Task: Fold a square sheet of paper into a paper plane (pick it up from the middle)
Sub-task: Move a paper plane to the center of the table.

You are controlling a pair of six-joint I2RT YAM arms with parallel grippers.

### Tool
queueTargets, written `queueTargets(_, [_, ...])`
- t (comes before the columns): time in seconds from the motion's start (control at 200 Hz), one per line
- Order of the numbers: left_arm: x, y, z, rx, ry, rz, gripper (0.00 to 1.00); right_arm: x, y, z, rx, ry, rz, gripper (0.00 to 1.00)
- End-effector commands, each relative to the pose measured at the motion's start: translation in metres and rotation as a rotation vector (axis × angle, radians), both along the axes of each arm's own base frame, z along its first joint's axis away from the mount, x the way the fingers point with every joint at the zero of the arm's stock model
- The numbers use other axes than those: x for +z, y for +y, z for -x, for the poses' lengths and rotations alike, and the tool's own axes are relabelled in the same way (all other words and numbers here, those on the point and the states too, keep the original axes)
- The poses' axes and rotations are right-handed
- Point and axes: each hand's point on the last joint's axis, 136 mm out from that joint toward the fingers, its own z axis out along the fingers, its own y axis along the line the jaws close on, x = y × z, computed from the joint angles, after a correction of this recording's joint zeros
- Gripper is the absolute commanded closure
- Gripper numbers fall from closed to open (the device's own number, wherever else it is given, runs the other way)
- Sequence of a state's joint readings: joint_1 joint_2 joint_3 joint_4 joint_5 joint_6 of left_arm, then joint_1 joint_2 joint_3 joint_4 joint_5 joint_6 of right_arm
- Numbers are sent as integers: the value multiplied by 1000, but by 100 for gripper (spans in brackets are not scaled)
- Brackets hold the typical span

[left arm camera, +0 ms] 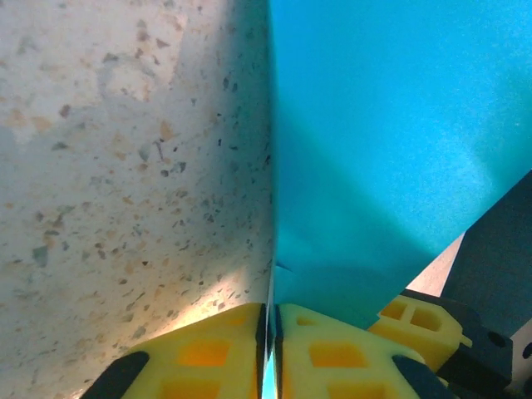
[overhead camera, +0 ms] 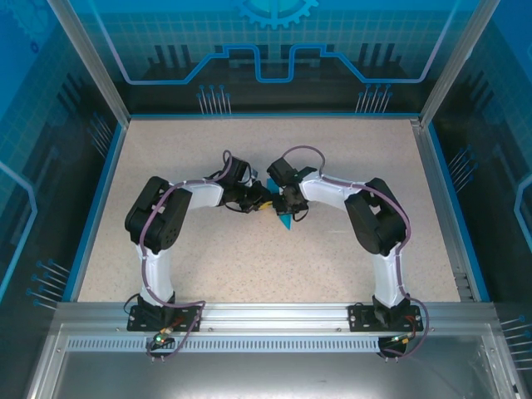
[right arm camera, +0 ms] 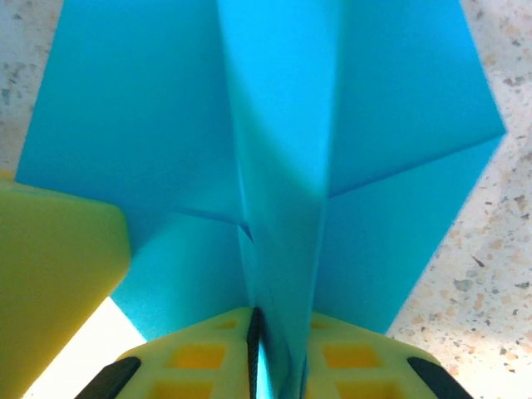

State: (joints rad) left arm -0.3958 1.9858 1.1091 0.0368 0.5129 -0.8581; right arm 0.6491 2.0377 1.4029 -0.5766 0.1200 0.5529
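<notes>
From above: the left gripper and right gripper meet over the middle of the table, with a blue tip of paper poking out below them. Left wrist: yellow jaws are pressed together on the paper's upright edge, above the table. Right wrist: jaws are pinched on the creased paper, over the table.

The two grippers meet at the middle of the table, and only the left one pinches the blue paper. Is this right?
Not quite: the right gripper pinches the blue paper too. The right wrist view shows the paper clamped between its yellow fingers. The rest holds: the left gripper pinches it, both at the middle of the table.
</notes>
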Motion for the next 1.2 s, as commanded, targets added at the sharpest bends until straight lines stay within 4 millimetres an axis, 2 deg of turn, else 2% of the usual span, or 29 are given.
queueTargets(0.0, [3,3,-1,-2,-6,-38,81,-5,-1,2,-39,12,42,85])
queueTargets(0.145, [12,15,-3,28,-21,-71,70,-11,-4,3,-73,29,55,88])
queueTargets(0.39, [21,48,0,96,-22,-178,56,-17,-5,6,-100,32,64,86])
queueTargets(0.495, [19,66,3,143,-4,-242,48,-12,-3,5,-105,26,59,90])
queueTargets(0.58, [18,83,6,197,7,-293,38,2,-2,0,-111,0,47,92])
queueTargets(0.715, [19,113,14,279,19,-383,24,37,-1,-17,-130,-91,38,93])
queueTargets(0.81, [22,132,20,325,9,-444,14,49,1,-34,-144,-130,40,93])
queueTargets(0.97, [31,157,30,384,-11,-508,2,46,9,-61,-179,-136,33,94])
queueTargets(1.1, [35,168,36,394,-19,-532,1,38,19,-79,-184,-126,36,93])
queueTargets(1.195, [37,171,38,395,-20,-531,1,31,26,-85,-177,-114,37,93])
